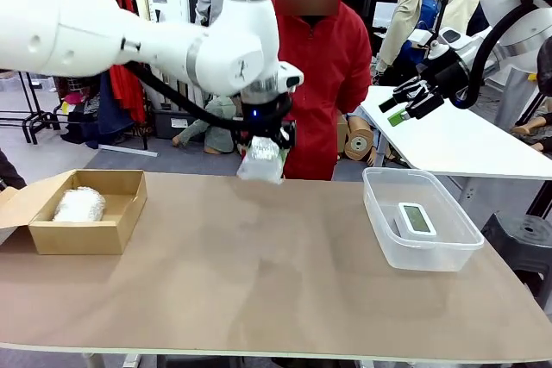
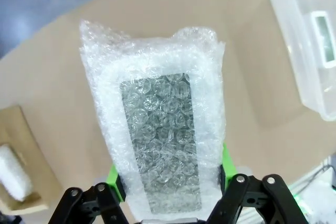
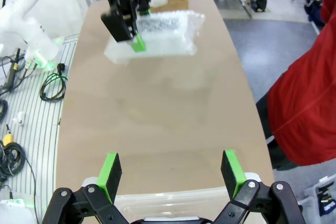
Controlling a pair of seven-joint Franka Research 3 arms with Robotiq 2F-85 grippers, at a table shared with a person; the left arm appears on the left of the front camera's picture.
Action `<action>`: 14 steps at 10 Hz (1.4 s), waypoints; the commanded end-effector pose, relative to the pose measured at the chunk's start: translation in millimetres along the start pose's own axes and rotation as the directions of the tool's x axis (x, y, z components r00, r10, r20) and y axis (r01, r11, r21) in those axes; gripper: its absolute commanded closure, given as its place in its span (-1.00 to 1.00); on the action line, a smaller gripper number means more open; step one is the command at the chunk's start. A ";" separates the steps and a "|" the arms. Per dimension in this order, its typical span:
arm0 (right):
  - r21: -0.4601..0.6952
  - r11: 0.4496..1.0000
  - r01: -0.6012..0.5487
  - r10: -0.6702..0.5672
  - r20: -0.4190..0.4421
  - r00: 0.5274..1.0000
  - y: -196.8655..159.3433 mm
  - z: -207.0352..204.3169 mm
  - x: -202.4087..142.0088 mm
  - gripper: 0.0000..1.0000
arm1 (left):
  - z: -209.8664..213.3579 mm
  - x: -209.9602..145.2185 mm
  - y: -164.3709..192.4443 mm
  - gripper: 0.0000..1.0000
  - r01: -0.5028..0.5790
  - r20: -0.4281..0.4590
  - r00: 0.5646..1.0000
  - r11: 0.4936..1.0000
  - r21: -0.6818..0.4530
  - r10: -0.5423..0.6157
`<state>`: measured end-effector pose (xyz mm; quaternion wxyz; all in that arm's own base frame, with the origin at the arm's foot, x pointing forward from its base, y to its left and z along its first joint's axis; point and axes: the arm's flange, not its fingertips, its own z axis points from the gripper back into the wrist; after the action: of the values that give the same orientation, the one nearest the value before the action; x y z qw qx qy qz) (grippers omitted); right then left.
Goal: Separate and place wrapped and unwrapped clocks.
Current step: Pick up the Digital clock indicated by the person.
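Observation:
My left gripper (image 1: 263, 146) is shut on a wrapped clock (image 1: 261, 161) and holds it in the air above the table's far edge, in front of the person. In the left wrist view the bubble wrap (image 2: 157, 135) sits between the green pads (image 2: 113, 178), a dark screen showing through it. Another wrapped clock (image 1: 79, 204) lies in the cardboard box (image 1: 121, 226) at the left. The bare white clock (image 1: 417, 218) lies in the clear plastic bin (image 1: 379, 213) at the right. My right gripper (image 1: 405, 102) hangs open and empty high above that bin (image 3: 173, 198).
A person in a red top (image 1: 323, 66) stands at the far edge, just behind the held bundle. The tan tabletop (image 1: 259, 265) between box and bin is bare. A white table (image 1: 457, 140) stands at the far right.

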<state>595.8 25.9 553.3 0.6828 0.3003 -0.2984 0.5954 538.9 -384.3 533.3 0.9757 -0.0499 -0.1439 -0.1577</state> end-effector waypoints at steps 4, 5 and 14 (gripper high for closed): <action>-0.007 1.000 -0.007 0.007 -0.012 1.000 1.1 0.2 2.4 -1.00 | 78.5 59.4 -8.7 1.00 0.050 -0.026 0.999 0.996 0.076 -0.048; -0.007 1.000 -0.007 0.007 -0.012 1.000 1.1 0.2 2.4 -1.00 | 91.2 66.3 -7.3 1.00 0.060 -0.026 0.998 0.995 0.076 -0.059; -0.007 1.000 -0.007 0.007 -0.012 1.000 1.1 0.2 2.4 -1.00 | 94.4 52.0 1.7 1.00 0.036 -0.010 0.999 0.997 0.066 -0.036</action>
<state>595.8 25.9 553.3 0.6828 0.3003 -0.2984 0.5954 565.7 -387.1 635.4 0.9737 -0.0146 -0.1448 -0.1755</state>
